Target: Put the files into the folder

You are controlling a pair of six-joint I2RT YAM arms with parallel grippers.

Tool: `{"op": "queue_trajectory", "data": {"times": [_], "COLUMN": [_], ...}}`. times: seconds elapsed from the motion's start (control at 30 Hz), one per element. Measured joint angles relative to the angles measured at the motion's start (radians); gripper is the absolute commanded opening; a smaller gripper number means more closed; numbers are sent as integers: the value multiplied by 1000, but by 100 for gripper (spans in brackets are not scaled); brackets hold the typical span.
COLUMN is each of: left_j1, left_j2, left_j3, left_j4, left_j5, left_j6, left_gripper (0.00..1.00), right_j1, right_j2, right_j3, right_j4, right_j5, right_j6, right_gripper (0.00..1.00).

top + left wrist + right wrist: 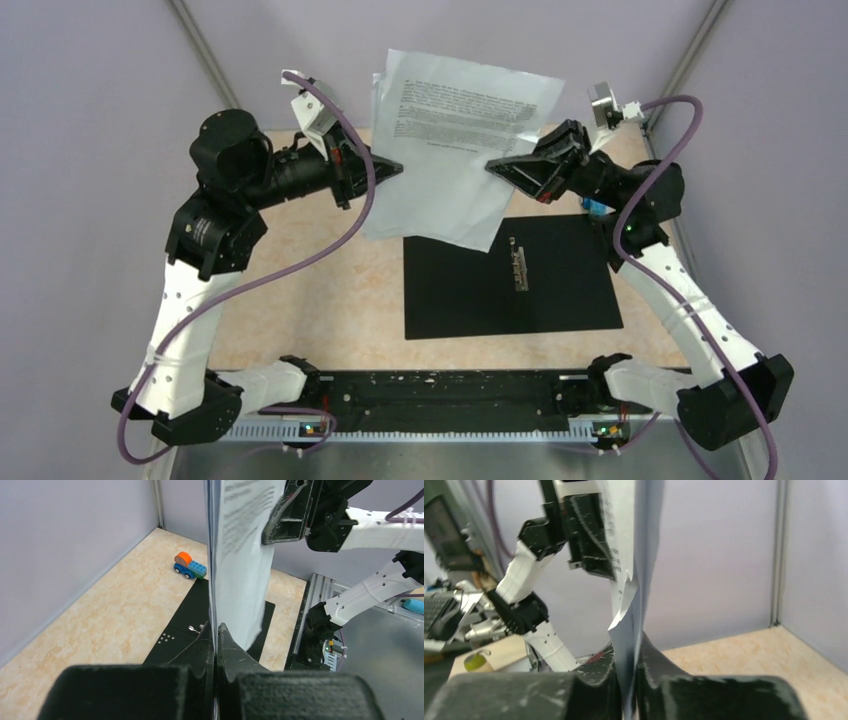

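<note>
The files, white sheets with black print, hang in the air over the back of the table, slightly fanned. My left gripper is shut on their left edge, and my right gripper is shut on their right edge. The left wrist view has the files rising edge-on from my left gripper. In the right wrist view the files stand pinched in my right gripper. The folder lies open and flat below, black inside up, its metal clip at the middle.
A small orange-and-blue toy block stack sits on the table beyond the folder's far edge, mostly hidden behind my right arm in the top view. Purple walls close in the back and sides. A metal rail runs along the near edge.
</note>
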Motion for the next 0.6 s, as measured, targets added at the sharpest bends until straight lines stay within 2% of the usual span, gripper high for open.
{"op": "queue_trajectory", "data": {"times": [0.03, 0.13, 0.3, 0.4, 0.6], "left_j1": [1, 2, 3, 3, -10], "left_j2": [0, -6, -56, -102, -141], "left_j3": [-8, -50, -209, -366, -748], "left_j4": [3, 34, 125, 238, 611], "left_j5": [-6, -20, -78, -138, -238], "left_j6": [-1, -8, -21, -37, -98], "left_gripper": [0, 0, 0, 0, 0], "right_j1": [4, 32, 143, 169, 172], "right_j2": [-10, -21, -40, -73, -125], "right_j3": [3, 30, 48, 16, -134], "right_j4": [-68, -262, -543, -608, -586], "right_j5": [30, 137, 397, 503, 596], "right_j6": [-45, -176, -414, -512, -615], "right_gripper": [0, 0, 0, 0, 0]}}
